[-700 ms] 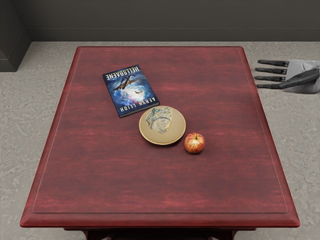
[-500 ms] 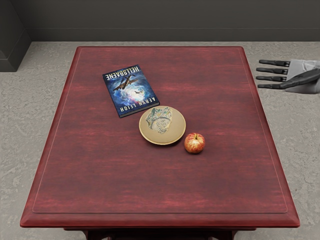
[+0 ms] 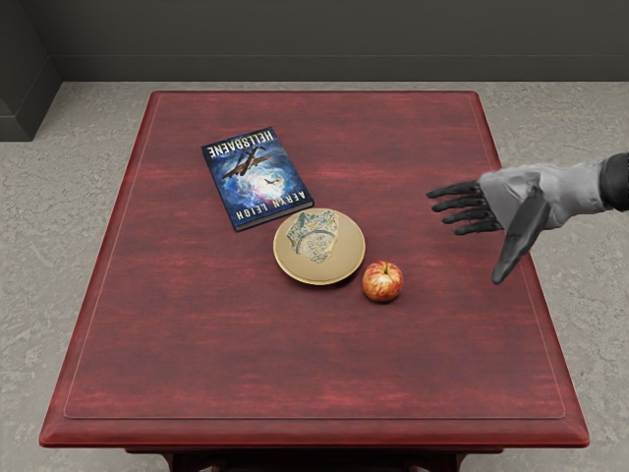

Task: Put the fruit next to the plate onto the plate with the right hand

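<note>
Your right hand (image 3: pixel 496 206) hovers at two o'clock from the apple (image 3: pixel 382 281), fingers (image 3: pixel 448 191) spread and empty, likely readying a grasp; the apple sits at four o'clock from the plate (image 3: pixel 289 264).

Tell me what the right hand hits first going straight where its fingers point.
Probably the far rim of the plate: the right hand points left, on a line passing behind the apple. Its height is unclear, so it might clear the plate and reach the book.
</note>
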### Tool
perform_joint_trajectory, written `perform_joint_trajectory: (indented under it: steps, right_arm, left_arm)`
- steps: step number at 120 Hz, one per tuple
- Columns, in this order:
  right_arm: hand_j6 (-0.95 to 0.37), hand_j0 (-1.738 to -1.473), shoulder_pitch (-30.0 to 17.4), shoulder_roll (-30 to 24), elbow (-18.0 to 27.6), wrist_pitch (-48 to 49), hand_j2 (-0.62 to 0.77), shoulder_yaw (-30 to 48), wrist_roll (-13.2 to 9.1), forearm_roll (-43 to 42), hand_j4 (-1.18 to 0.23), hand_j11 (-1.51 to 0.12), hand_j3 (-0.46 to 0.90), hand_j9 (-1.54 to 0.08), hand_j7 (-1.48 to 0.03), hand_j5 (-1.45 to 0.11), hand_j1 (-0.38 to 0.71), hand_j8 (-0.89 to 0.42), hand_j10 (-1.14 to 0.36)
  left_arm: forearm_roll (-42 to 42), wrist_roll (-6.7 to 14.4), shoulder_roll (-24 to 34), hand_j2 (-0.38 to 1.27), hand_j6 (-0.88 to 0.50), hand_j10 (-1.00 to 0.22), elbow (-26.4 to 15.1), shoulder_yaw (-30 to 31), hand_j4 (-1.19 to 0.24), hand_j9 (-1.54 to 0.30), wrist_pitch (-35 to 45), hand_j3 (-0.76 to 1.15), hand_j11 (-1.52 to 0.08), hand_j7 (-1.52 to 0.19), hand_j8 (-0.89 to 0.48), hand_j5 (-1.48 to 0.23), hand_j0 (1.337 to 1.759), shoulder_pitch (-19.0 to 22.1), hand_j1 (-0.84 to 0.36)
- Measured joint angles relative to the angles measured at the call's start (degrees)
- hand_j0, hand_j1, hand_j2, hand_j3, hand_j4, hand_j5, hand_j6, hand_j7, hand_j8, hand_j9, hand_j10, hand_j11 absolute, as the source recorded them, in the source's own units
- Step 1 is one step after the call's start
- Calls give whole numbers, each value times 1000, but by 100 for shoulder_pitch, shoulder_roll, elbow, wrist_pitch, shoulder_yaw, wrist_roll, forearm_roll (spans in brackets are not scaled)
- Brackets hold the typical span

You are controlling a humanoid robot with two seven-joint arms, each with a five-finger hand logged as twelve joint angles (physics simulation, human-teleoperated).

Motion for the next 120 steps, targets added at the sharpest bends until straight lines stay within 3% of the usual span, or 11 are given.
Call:
perform_joint_trajectory:
  steps: [10,20,29,43,73,120]
  right_arm:
    - [0,-1658,120,-138,463,-607,0,-213,0,-545,-1,0,0,0,0,0,-349,0,0]
    - [-1,-1658,583,-187,753,-1252,0,-892,0,-883,-1,0,0,0,0,0,-349,-1,-1]
    - [-2,-1658,971,-197,918,-1525,0,-1420,0,-1079,-2,0,0,0,0,0,-349,-2,-1]
    - [-3,-1658,1174,-308,1246,-1819,0,-1779,0,-1568,-3,0,0,0,0,0,-349,-3,-2]
    - [-5,-1658,916,-533,1920,-3338,0,-2050,0,-2389,-4,0,0,0,0,-1,-349,-4,-3]
    - [-6,-1658,584,-42,2043,-4014,1,-1934,0,-3064,-4,0,0,0,0,-1,-349,-5,-4]
  left_arm:
    - [-1,-1,0,0,-1,0,0,0,-1,0,0,0,0,0,-1,0,1658,3,349]
    - [-2,-1,0,0,-1,0,0,0,-1,0,-1,0,0,0,-1,0,1658,3,349]
    - [-1,0,0,0,-1,0,0,-6,-1,0,-1,0,0,0,-1,0,1658,53,349]
    - [-2,1,0,0,-1,0,0,-14,-1,0,0,0,0,0,-1,0,1658,213,349]
    - [-2,1,0,0,-1,0,0,-25,-1,0,0,0,0,0,-1,0,1658,214,349]
    - [-2,0,0,0,-1,0,0,-37,-1,0,-2,0,0,0,-1,0,1658,231,349]
